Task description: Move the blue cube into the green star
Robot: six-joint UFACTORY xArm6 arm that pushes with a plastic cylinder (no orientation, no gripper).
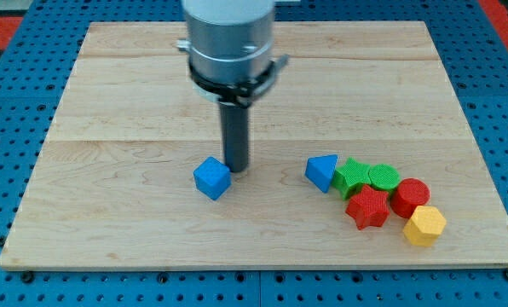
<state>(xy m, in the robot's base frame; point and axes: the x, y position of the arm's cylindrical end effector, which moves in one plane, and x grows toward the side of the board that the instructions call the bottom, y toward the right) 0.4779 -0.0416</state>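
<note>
Nearest the camera lay the yellow hexagonal block (424, 225), at the bottom of a cluster on the view's right side of the wooden board (109, 239). Around it, at about ten o'clock, sat the red star (368, 207), and at twelve the red cylinder (409, 196). Above those were the green star (351, 177), the green cylinder (383, 176) just at its three o'clock, and a blue triangular block (322, 171) touching or nearly touching the green star at its nine o'clock.

The blue cube (211, 178) stood alone near the board's middle, well apart from the cluster. My tip (236, 169) rested just beside the cube, at about its two o'clock, seemingly touching or nearly so. There was no hand to open or close, only the bare rod.

The approach step seemed in hand: the tip sat on the wrong side for a push toward three o'clock. The next move likely called for rounding the cube to its nine o'clock side, then pushing it rightward. The blue triangular block stood in the straight path, so a slightly curved line may be needed.

The cube sat turned, one corner pointing toward six o'clock; being a cube, it had no long axis to speak of.
</note>
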